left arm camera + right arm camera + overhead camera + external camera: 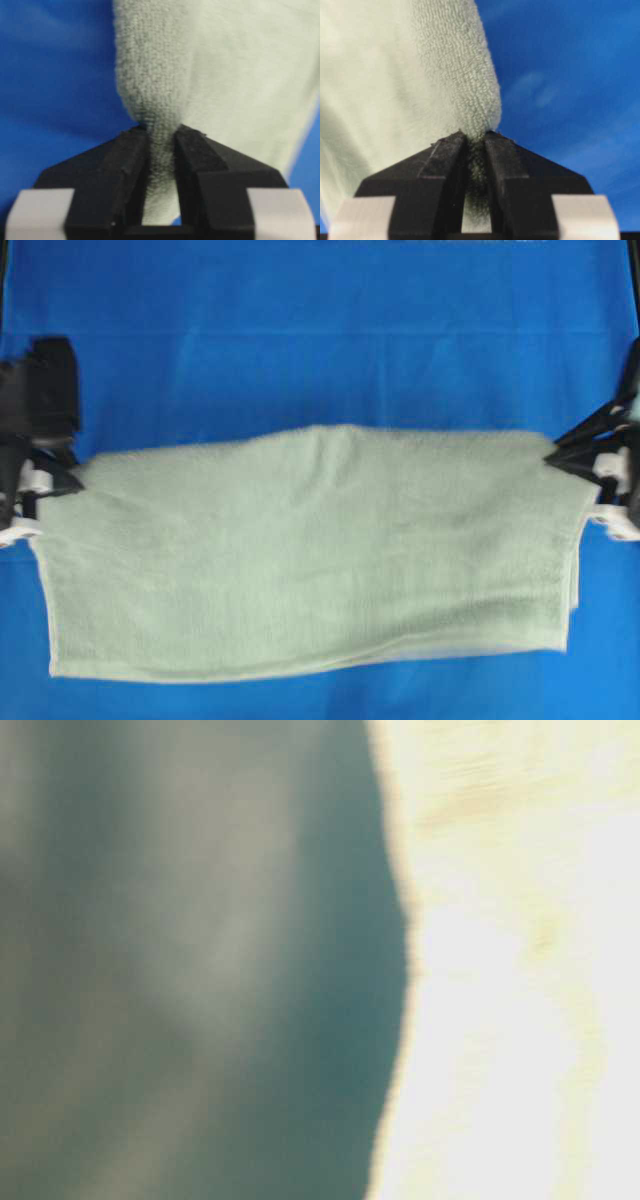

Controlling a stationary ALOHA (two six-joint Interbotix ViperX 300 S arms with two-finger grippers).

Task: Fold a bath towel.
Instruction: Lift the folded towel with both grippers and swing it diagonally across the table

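Note:
The pale sage-green bath towel (310, 550) is held up over the blue cloth, wide from left to right, with a doubled layer showing along its right and lower edges. My left gripper (78, 474) is shut on the towel's upper left corner; in the left wrist view the terry cloth (200, 65) is pinched between the black fingers (125, 165). My right gripper (550, 453) is shut on the upper right corner, and the right wrist view shows the towel (395, 75) squeezed between its fingers (510, 165). The table-level view is a blur of towel (520, 970) close to the lens.
The bright blue table cloth (320, 330) covers the whole table, with bare cloth behind the towel. The towel's front edge (300, 672) lies near the front of the overhead view.

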